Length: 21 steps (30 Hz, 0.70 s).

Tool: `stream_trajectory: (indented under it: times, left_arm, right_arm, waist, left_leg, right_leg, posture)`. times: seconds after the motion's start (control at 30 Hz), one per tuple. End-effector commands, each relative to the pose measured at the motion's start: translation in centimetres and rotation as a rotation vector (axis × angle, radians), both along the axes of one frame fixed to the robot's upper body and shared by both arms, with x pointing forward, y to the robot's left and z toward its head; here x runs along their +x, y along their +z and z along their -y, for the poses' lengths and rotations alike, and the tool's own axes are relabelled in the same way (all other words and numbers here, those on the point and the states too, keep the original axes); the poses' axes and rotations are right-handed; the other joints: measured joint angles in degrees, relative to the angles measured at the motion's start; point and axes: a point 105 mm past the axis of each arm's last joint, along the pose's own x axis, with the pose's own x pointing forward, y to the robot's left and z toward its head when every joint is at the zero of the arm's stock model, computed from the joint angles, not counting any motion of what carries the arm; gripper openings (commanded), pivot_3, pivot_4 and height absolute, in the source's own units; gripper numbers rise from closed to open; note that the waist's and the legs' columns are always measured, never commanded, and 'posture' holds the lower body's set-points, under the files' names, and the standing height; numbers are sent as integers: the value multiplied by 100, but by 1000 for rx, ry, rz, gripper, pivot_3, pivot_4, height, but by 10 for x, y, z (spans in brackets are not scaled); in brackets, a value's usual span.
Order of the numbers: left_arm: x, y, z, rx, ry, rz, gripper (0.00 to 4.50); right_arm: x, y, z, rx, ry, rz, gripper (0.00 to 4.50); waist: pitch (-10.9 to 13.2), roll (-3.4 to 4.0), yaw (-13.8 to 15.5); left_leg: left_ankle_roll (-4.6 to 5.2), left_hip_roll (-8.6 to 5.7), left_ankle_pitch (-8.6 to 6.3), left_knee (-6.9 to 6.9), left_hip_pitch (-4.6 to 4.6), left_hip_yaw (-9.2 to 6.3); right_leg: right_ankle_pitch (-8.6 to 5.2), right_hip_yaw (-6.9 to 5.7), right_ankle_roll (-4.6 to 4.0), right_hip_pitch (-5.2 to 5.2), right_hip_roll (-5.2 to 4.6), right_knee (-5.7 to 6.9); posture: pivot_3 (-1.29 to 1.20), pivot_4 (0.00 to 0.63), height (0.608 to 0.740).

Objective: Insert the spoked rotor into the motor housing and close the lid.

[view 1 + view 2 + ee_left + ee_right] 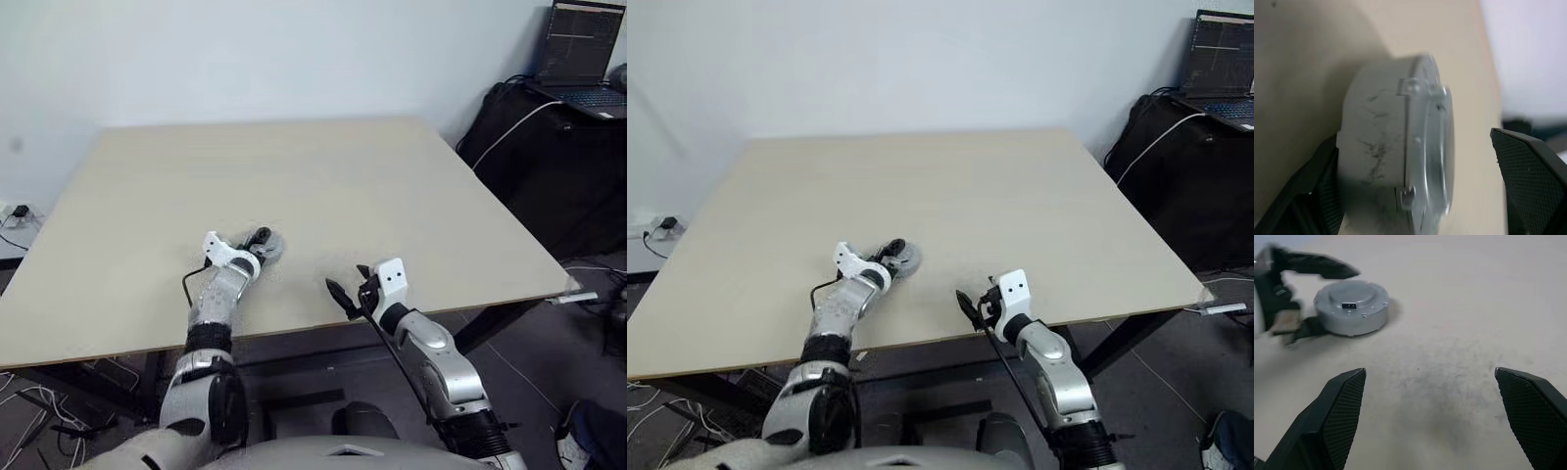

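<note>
A squat, round silver-grey unit (pixel 1352 307) rests on the beige table (pixel 323 186), near its front left. Its top is the lid (pixel 1352 294), with a raised centre, sitting closed on the motor housing (pixel 1376 147). The spoked rotor is hidden. My left gripper (pixel 263 242) is open astride this unit. One black finger (pixel 1320 188) lies close against its wall and the other finger (pixel 1533 176) stands clear of it. My right gripper (pixel 1430 374) hovers open over bare table to the right of the unit, with nothing between its fingers.
The table's front edge (pixel 294 335) runs just below both grippers. At the back right, a laptop (pixel 580 59) sits on a black stand beside the table. Cables lie on the floor and a socket is on the wall at the left.
</note>
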Motion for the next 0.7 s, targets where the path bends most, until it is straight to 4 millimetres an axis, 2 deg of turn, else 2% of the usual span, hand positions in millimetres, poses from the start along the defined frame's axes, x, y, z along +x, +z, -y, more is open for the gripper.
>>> stream_trajectory:
  times: [0.03, 0.13, 0.3, 0.43, 0.7]
  left_arm:
    - [-36, -19, -4, 148, -100, -93, 4482]
    - [-57, -14, -14, 279, -131, -51, 4482]
    - [-79, 3, -30, 530, -143, 86, 4482]
    - [-89, 21, -42, 730, -68, 217, 4482]
    - [-102, 43, -48, 1058, 86, 378, 4482]
  right_arm:
    - [8, 9, 5, 15, -39, 38, 4500]
    - [10, 7, 7, 35, -90, 28, 4500]
    - [10, 5, 11, 72, -160, 16, 4500]
    - [8, 6, 16, 99, -230, 35, 4500]
    - [4, 12, 40, -4, -395, 185, 4500]
  waist:
    - [-17, 8, -8]
    - [-32, 20, -16]
    - [-35, 29, -18]
    - [-28, 42, 30]
    - [-16, 62, 155]
  left_leg:
    - [-1, 1, -1, -1, 4, 3]
    - [-3, 6, -2, -2, 15, 9]
    - [-7, 13, -4, -10, 29, 15]
    - [-10, 43, -4, -27, 32, 28]
    - [-10, 41, -5, -37, -8, 40]
  right_leg:
    - [-1, 1, -2, 0, 1, 1]
    - [-3, 5, -4, 1, 1, 7]
    - [-1, 16, -7, -3, 0, 16]
    - [1, 17, -10, -14, -6, 15]
    - [1, 15, -10, -49, -17, -2]
  posture:
    - [0, 0, 740]
    - [0, 0, 740]
    - [0, 0, 740]
    - [0, 0, 740]
    - [0, 0, 740]
